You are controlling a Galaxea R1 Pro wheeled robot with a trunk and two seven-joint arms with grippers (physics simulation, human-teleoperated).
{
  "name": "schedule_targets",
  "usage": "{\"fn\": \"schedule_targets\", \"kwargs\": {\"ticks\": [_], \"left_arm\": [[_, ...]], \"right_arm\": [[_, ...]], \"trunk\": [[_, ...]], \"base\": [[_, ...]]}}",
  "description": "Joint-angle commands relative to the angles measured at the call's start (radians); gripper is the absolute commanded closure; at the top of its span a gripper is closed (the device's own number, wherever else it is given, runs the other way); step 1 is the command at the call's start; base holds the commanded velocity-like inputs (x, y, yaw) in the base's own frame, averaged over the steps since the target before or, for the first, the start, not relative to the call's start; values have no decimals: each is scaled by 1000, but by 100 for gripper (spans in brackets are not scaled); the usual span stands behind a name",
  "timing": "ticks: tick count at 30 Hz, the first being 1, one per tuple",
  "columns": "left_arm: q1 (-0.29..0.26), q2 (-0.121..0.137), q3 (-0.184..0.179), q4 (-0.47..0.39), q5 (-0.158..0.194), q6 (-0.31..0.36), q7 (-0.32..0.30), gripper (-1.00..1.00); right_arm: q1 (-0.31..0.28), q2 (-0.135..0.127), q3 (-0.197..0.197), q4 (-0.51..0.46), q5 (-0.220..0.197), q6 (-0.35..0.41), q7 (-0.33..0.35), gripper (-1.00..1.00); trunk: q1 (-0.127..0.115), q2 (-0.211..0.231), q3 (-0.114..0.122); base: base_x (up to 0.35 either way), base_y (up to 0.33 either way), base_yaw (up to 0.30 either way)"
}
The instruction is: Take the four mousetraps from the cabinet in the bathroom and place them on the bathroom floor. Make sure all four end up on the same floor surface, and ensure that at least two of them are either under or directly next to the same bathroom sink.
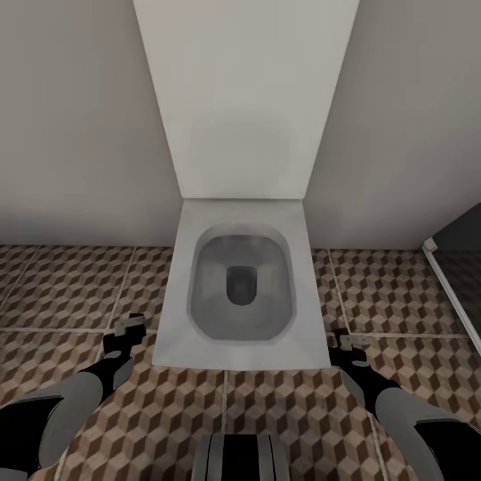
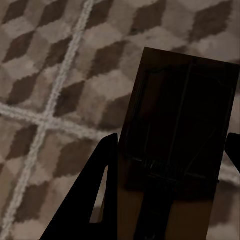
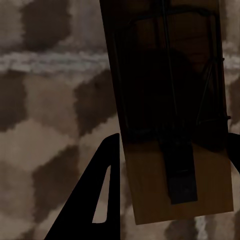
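Each of my grippers holds one mousetrap above the bathroom floor (image 1: 67, 287). My left gripper (image 1: 129, 327) is shut on a small brown wooden mousetrap (image 2: 180, 125) with dark wire parts, its board clamped between the two black fingers (image 2: 95, 190). My right gripper (image 1: 352, 341) is shut on a second mousetrap (image 3: 170, 100), also held flat between its fingers (image 3: 95, 190) over the cube-patterned tiles. Both grippers hang low at the toilet's front corners. The cabinet and the sink are out of view.
A white toilet (image 1: 175, 300) with its lid raised stands straight ahead against the pale wall (image 1: 67, 133), between my two arms. A dark glass panel with a pale frame (image 1: 454, 294) runs along the right. Patterned floor lies to the left and right of the toilet.
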Motion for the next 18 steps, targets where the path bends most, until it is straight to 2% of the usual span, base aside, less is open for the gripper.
{"fn": "schedule_targets", "kwargs": {"ticks": [1, 18], "left_arm": [[-1, -1, 6, 1, 4, -4, -3, 100], [-1, -1, 7, 0, 3, -5, -3, 100]], "right_arm": [[-1, 0, 9, 1, -11, -4, -2, 100], [-1, 0, 9, 1, -11, -4, -2, 100]], "trunk": [[0, 0, -1], [0, 0, -1]], "base": [[8, 0, 0], [138, 0, 0]]}}
